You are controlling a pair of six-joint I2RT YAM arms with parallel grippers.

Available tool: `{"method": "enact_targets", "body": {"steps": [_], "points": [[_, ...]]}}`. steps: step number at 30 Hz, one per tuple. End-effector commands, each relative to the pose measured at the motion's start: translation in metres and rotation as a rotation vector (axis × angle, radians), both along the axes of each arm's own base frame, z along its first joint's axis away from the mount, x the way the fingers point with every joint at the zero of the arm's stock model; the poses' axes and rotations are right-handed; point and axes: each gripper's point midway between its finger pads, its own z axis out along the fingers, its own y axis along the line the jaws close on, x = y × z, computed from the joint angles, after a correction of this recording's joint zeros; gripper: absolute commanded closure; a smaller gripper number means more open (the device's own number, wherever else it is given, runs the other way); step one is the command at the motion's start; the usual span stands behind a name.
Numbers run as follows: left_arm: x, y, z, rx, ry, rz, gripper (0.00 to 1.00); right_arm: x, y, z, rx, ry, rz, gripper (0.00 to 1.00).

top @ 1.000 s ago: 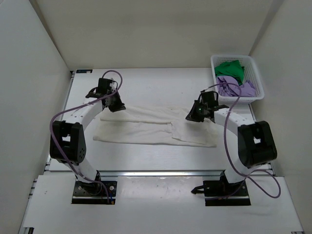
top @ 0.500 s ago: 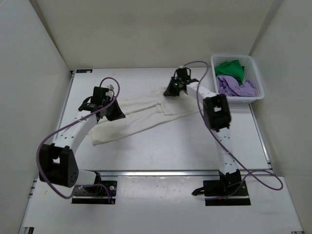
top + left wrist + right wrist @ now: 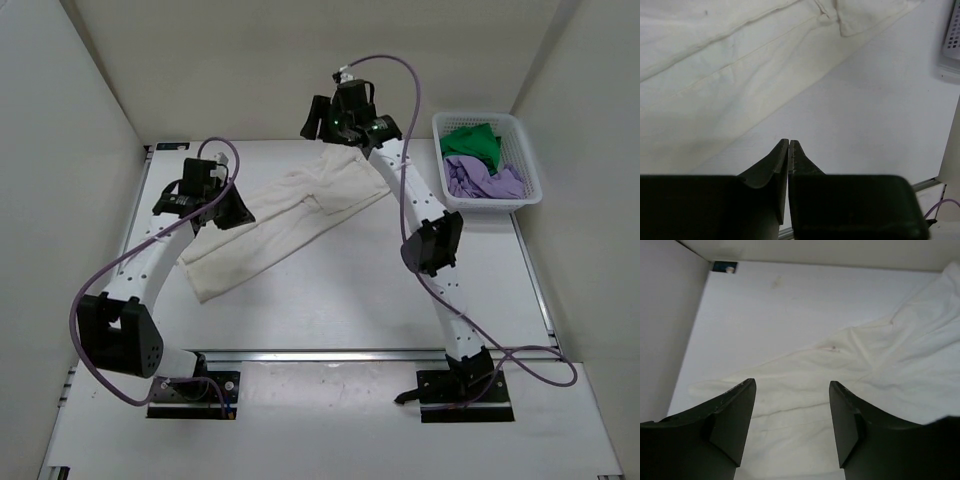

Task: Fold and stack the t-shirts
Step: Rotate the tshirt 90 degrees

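The cream-white t-shirt (image 3: 285,215) lies slanted across the table (image 3: 400,300). Right hand (image 3: 792,385) hangs wide open above its far end; left hand (image 3: 790,142) is pinched shut, empty, just beside its edge.

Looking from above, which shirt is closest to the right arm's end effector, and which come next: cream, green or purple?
1. cream shirt, on the table right beside the right end effector.
2. green shirt, far end of the basket.
3. purple shirt, basket's near end.
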Motion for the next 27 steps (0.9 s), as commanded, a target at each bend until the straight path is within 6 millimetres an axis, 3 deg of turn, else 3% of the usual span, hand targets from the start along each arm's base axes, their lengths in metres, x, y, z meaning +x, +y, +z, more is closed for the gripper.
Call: {"method": "enact_targets", "body": {"steps": [1,3,4,5,6,7,8,10,11,13,14,15,16,17,21,23,27], "points": [[0.005,-0.014,0.023,-0.039,-0.051,-0.05,0.83,-0.051,-0.027,0.107,-0.082,-0.143,-0.03,0.42],[0.003,-0.024,0.022,-0.054,-0.043,-0.077,0.83,-0.083,-0.03,0.105,-0.162,-0.088,-0.064,0.47],[0.0,-0.027,0.019,-0.068,-0.027,-0.086,0.82,-0.107,-0.025,0.092,-0.218,-0.023,-0.043,0.55],[-0.002,-0.036,0.017,-0.083,-0.028,-0.112,0.82,-0.133,-0.026,0.084,-0.289,0.029,-0.066,0.68],[-0.006,-0.043,0.016,-0.093,-0.022,-0.129,0.82,-0.146,-0.035,0.084,-0.339,0.047,-0.108,0.82],[-0.007,-0.047,0.014,-0.105,-0.016,-0.14,0.81,-0.175,-0.031,0.083,-0.397,0.064,-0.081,0.92],[-0.008,-0.051,0.011,-0.111,-0.012,-0.15,0.81,-0.189,-0.03,0.086,-0.439,0.048,-0.06,1.0],[-0.008,-0.056,0.012,-0.139,-0.009,-0.158,0.86,-0.257,-0.019,0.098,-0.456,0.019,-0.032,1.0],[-0.008,-0.058,0.015,-0.153,-0.009,-0.16,0.88,-0.264,-0.023,0.099,-0.448,0.018,-0.071,1.0],[-0.008,-0.06,0.021,-0.126,-0.017,-0.166,0.93,-0.293,-0.051,0.074,-0.482,0.04,-0.092,1.0],[-0.012,-0.064,0.021,-0.121,-0.013,-0.174,0.96,-0.285,-0.037,0.078,-0.384,-0.023,-0.085,1.0],[-0.017,-0.063,0.017,-0.114,0.001,-0.157,0.98,-0.306,-0.048,0.033,-0.38,0.044,-0.007,1.0],[-0.019,-0.063,0.026,-0.141,-0.03,-0.154,1.0,-0.307,-0.049,0.009,-0.261,0.052,-0.021,1.0],[-0.021,-0.06,0.016,-0.168,-0.013,-0.134,1.0,-0.31,-0.048,-0.011,-0.129,0.079,-0.041,1.0],[-0.028,-0.031,0.014,-0.164,0.01,-0.024,1.0,-0.31,-0.046,-0.042,0.072,0.056,-0.059,1.0],[-0.021,-0.03,0.031,-0.203,-0.035,-0.004,1.0,-0.319,-0.035,-0.075,0.052,0.083,-0.02,0.98],[0.004,-0.029,0.103,-0.341,-0.211,0.047,0.86,-0.316,0.001,-0.095,0.185,0.149,0.07,0.84]]}}
